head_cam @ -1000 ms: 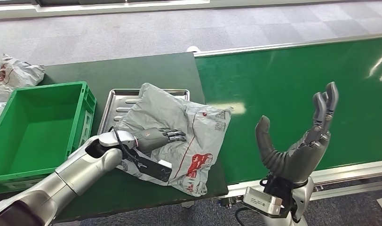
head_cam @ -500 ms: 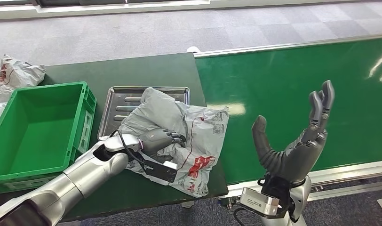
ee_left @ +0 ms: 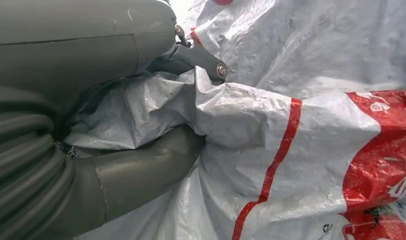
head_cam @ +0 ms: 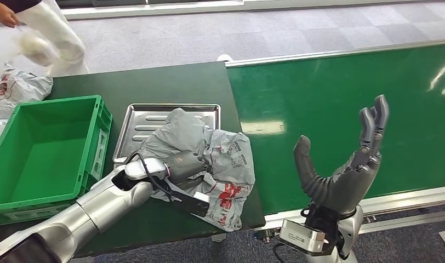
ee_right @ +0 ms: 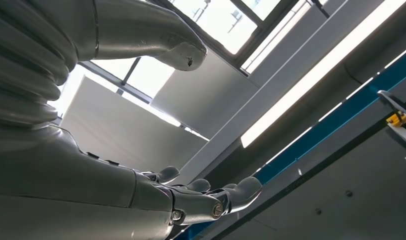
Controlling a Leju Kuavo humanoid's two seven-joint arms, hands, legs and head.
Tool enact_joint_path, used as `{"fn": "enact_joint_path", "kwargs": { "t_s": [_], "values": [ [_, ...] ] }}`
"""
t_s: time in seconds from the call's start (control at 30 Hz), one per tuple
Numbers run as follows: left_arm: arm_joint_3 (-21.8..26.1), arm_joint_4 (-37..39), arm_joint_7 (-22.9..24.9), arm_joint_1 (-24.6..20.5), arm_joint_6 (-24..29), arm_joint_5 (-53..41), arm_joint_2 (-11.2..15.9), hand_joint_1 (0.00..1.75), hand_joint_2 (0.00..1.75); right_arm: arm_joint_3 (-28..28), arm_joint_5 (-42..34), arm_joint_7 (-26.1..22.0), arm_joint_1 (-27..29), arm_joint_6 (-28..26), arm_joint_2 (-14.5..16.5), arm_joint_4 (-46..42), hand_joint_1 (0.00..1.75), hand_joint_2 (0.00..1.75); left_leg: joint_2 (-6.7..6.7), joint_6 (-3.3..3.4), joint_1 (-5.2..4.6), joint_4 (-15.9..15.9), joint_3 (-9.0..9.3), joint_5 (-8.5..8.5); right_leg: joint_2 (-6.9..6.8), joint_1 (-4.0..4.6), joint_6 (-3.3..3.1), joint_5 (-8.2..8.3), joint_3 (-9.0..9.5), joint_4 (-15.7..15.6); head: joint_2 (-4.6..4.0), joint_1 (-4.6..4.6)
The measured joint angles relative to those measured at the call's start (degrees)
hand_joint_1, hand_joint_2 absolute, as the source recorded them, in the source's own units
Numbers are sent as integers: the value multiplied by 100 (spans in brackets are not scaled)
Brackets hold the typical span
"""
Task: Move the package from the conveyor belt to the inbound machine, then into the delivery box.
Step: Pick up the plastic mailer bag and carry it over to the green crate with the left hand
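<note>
A crumpled grey plastic package (head_cam: 220,159) with red print lies half on the steel tray (head_cam: 141,118) of the inbound machine and half on the dark table. My left hand (head_cam: 182,164) grips a bunched fold of it; in the left wrist view the thumb (ee_left: 141,175) and a finger (ee_left: 201,57) close around grey film (ee_left: 271,115). My right hand (head_cam: 341,170) is raised over the near edge of the green conveyor belt (head_cam: 341,93), palm up, fingers spread, holding nothing; the right wrist view has that hand (ee_right: 191,200) against ceiling.
A green delivery box (head_cam: 45,148) stands left of the tray, with nothing in it. More grey bags (head_cam: 17,85) lie at the far left. A person in white (head_cam: 50,33) stands at the back left holding a bag.
My left hand's fingers have curled in and gathered the package, which has bunched up and pulled leftward. A person has come into the picture at the back left. My right hand has hardly moved.
</note>
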Motion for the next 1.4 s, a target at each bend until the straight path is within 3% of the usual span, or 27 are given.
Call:
{"fn": "enact_joint_path", "kwargs": {
  "t_s": [0.17, 0.4, 0.67, 0.83, 0.93, 1.13, 1.4],
  "values": [
    [287, -1031, 352, -2, 122, -195, 444, 175, 175, -165, -184, -69, 192, -2, -5, -165, 0, 175, 1, -1, 1, 0, -6, 2, 2, 1, -1, 0, -8, 2, 0, -1],
    [878, -2216, 418, -8, 228, -298, 1005, 175, 175, -430, -540, -275, 358, -2, -20, -363, 0, 175, -1, -1, 2, 0, -10, 1, 2, 2, -1, -2, -11, 2, 0, -1],
    [1443, -2970, 469, 30, 439, -367, 1339, 175, 175, -541, -686, -443, 448, -2, -22, -381, 0, 175, 0, -1, 1, 0, -10, 1, 2, 1, -1, -1, -11, 2, 0, -2],
    [1559, -3074, 475, 39, 442, -365, 1402, 175, 175, -571, -697, -477, 471, -2, -22, -381, 0, 175, 0, -1, 2, 0, -10, 1, 2, 2, -1, -1, -11, 2, 0, -2],
    [1859, -3138, 608, 24, 548, -444, 1567, 175, 175, -631, -696, -535, 557, -2, -21, -404, 0, 175, 1, -2, 3, 0, -9, 2, 2, 2, -1, -1, -12, 2, 0, -2],
    [2281, -2375, 964, -154, 992, -1129, 1710, 175, 175, -743, -591, -546, 770, -2, -16, -549, 0, 175, 6, -2, 2, 0, -8, 2, 5, 2, -1, -1, -13, 2, 0, -2],
    [3197, -23, 1179, -341, 1990, -2061, 1813, 175, 175, -879, -527, -675, 1182, -2, -9, -719, 0, 175, 35, -6, 4, -3, -4, 2, 34, 3, -4, -1, -25, 10, 0, -1]
  ]
}}
